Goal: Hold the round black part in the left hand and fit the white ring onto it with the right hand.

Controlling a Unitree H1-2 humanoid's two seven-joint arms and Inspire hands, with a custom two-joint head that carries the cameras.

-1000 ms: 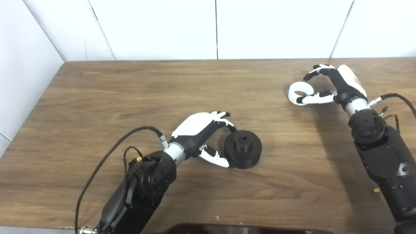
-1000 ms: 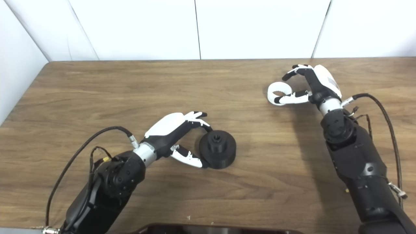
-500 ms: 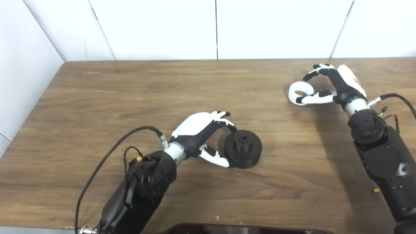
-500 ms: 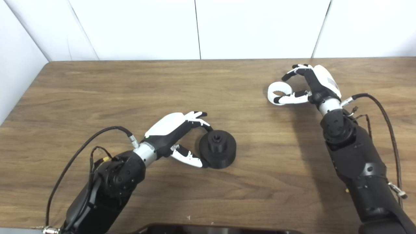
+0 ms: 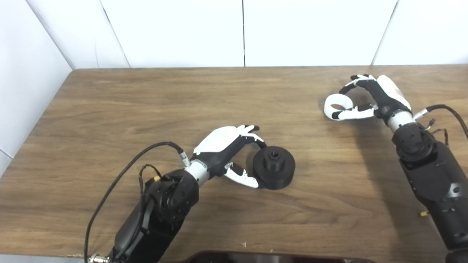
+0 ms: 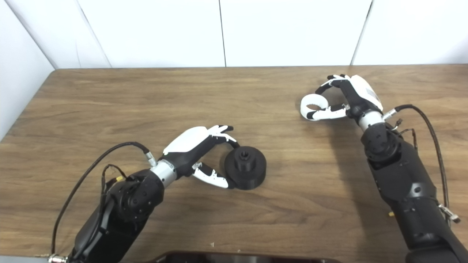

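1. Round black plastic part [image 5: 274,167], a squat disc with a raised hub on top, sits flat on the brown wood-grain table [image 5: 146,102], near the middle, slightly right.
2. Left hand [image 5: 228,151] is just left of it, fingers curved round the far-left rim and thumb against the near-left rim. It cups the part's side; whether it really grips or only touches, cannot tell. The part rests on the table, not lifted.
3. Small white plastic ring [image 5: 334,106] is at far right of the table, well apart from the black part.
4. Right hand [image 5: 369,98] is just right of the ring, thumb along the ring's near side, fingers arched over its far side. Fingers narrow round it; looks like a pinch forming. Firm hold not certain, and whether the ring is off the table cannot be told.
5. Key relation: the black part lies left of and nearer than the ring, so the ring's carry runs diagonally left and toward the near edge. The right hand is the only one close to the ring; the left is far from it.
6. Orientation: the black part's axis is vertical, hub up. The ring's hole faces mostly up, tilted a bit. No long axis on either; both round.
7. Judgement: the ring's hole needs to be level and centred over the hub before lowering.
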